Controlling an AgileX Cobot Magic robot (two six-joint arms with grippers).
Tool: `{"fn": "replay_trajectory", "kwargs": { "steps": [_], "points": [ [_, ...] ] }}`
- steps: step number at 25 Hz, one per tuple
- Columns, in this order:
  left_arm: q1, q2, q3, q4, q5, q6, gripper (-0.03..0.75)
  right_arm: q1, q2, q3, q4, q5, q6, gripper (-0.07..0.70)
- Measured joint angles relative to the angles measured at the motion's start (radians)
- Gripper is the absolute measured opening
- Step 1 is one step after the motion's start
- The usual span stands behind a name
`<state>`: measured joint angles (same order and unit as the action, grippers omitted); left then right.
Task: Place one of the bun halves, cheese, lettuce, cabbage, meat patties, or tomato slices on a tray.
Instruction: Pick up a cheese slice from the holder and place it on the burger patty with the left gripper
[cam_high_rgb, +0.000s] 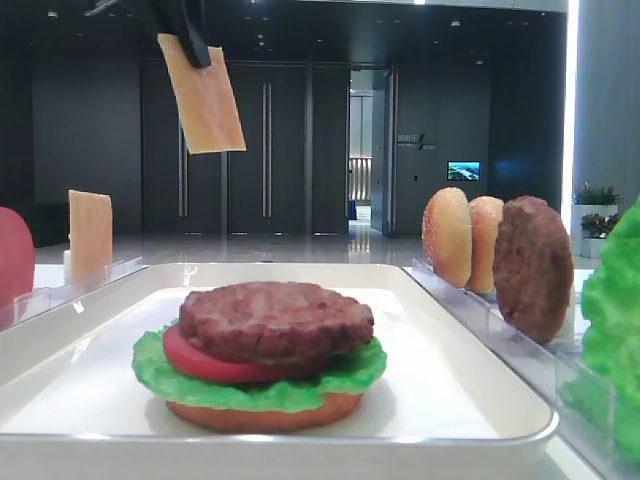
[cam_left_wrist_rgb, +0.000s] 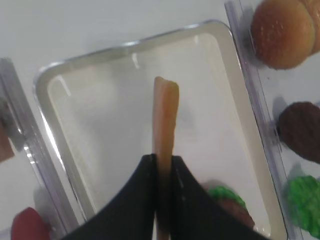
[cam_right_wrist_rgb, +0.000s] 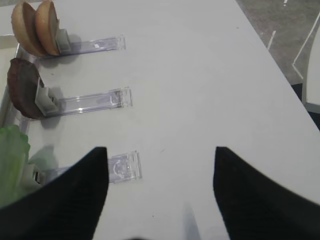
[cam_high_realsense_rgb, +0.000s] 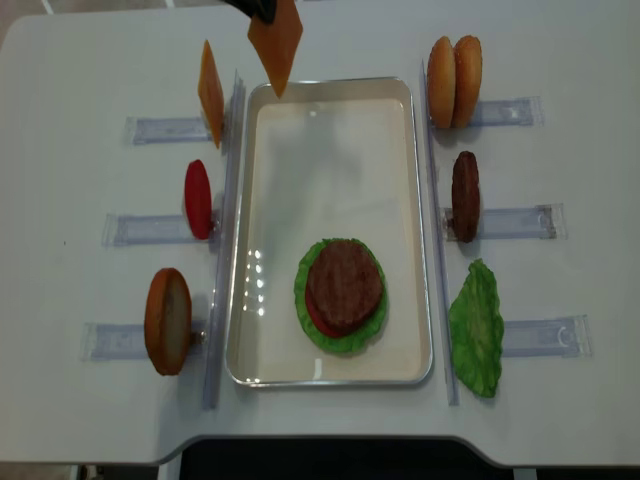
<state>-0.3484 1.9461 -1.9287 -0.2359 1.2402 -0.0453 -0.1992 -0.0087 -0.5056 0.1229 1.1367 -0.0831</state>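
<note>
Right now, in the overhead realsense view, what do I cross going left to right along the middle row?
Tomato slice → white tray → meat patty on the right rack.

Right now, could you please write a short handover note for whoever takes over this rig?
Left gripper: shut on a cheese slice, held in the air above the far end of the tray.
Right gripper: open, empty, over bare table beside the right racks.
Done: bun half, lettuce, tomato slice and meat patty stacked at the tray's near end.
Left: lower the cheese onto the tray, probably on the patty, and release.
Spares in the racks: cheese, tomato, bun on the left; buns, patty, lettuce on the right.
</note>
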Motion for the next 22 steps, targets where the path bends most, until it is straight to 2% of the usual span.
{"fn": "replay_trajectory", "kwargs": {
  "steps": [3, 5, 11, 15, 18, 22],
  "points": [
    [0.000, -0.072, 0.140, -0.072, -0.014, 0.045, 0.034, 0.000, 0.000, 0.000, 0.000, 0.000, 0.000, 0.434],
    [0.000, -0.129, 0.251, -0.135, -0.077, 0.089, 0.034, 0.000, 0.000, 0.000, 0.000, 0.000, 0.000, 0.434],
    [-0.003, -0.324, 0.615, -0.357, -0.309, 0.235, 0.034, 0.000, 0.000, 0.000, 0.000, 0.000, 0.000, 0.434],
    [-0.011, -0.443, 0.815, -0.541, -0.431, 0.375, 0.034, 0.000, 0.000, 0.000, 0.000, 0.000, 0.000, 0.434],
    [-0.011, -0.504, 0.931, -0.675, -0.463, 0.503, 0.034, 0.000, 0.000, 0.000, 0.000, 0.000, 0.000, 0.434],
    [-0.011, -0.541, 1.051, -0.805, -0.470, 0.643, 0.034, 0.000, 0.000, 0.000, 0.000, 0.000, 0.000, 0.434]
  ]
}}
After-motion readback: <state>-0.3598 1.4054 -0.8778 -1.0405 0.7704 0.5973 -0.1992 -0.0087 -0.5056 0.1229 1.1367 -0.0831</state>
